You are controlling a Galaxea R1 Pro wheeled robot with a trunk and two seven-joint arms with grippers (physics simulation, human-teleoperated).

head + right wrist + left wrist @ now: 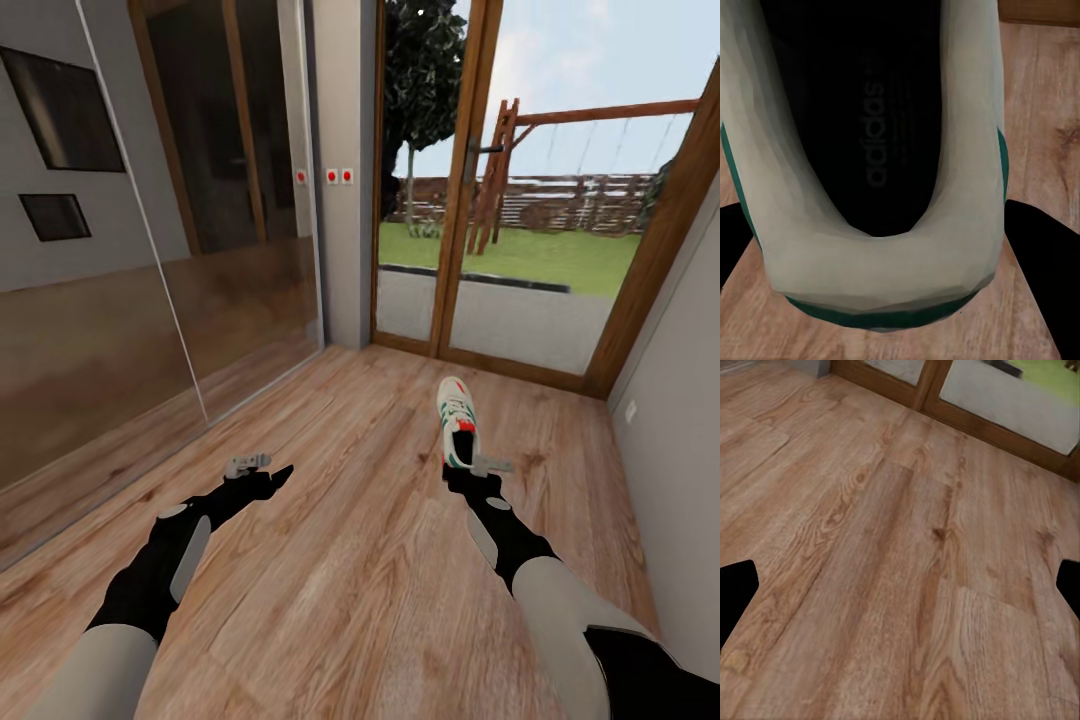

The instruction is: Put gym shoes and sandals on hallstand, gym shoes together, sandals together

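White sneaker [457,420] is held off the floor [350,560] near the glass door; our right gripper [468,478] grips its heel, fingers closed. We should carry it to the rack. Left gripper [262,475] hangs open.

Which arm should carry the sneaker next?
Right. The right tool is already gripping the gym shoe's heel, and the right wrist view shows its fingers on either side of the heel. The left tool hangs over bare corridor floor, open and farther away.
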